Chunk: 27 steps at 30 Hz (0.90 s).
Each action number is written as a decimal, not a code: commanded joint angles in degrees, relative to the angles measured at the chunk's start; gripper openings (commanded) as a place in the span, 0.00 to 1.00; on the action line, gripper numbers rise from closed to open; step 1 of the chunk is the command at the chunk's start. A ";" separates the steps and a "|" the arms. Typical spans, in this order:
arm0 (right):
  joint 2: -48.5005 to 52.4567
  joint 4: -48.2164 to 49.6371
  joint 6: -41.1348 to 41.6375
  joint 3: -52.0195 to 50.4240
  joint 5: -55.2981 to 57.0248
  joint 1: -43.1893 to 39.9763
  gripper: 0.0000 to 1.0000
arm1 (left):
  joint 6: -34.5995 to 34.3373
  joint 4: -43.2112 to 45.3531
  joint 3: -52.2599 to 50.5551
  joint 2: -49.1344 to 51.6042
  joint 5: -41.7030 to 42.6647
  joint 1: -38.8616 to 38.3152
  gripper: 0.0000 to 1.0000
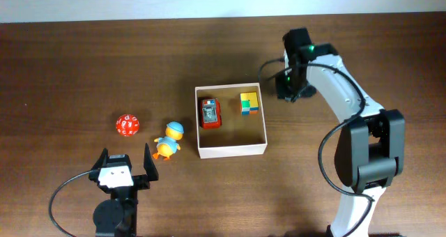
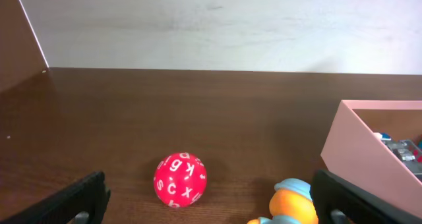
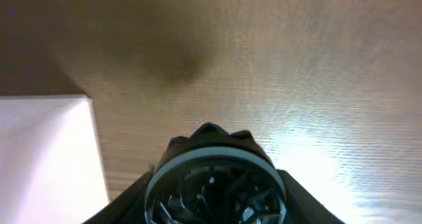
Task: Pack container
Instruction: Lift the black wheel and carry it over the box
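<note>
The container [image 1: 231,150], a square white-walled box with a tan inside, stands mid-table. It holds a red toy car [image 1: 210,113] and a yellow, green and blue cube [image 1: 249,102]. My right gripper [image 1: 291,83] hovers just right of the container's far right corner; in the right wrist view it [image 3: 214,207] is part open around a black round toy with a grey ring [image 3: 211,158], with the container's white wall [image 3: 46,158] at left. My left gripper [image 1: 125,166] is open and empty near the front edge. Ahead of it lie a red lettered ball [image 2: 179,179] and an orange duck with a blue cap [image 2: 293,201].
The red ball [image 1: 128,125] and the duck [image 1: 168,140] lie left of the container on the dark wooden table. The container's wall [image 2: 362,151] shows at the right of the left wrist view. A white wall runs behind the table's far edge.
</note>
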 commanded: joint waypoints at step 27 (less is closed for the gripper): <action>-0.17 -12.72 -22.10 18.25 -31.74 11.06 0.48 | -0.52 0.15 -0.26 -0.33 -0.42 0.35 0.99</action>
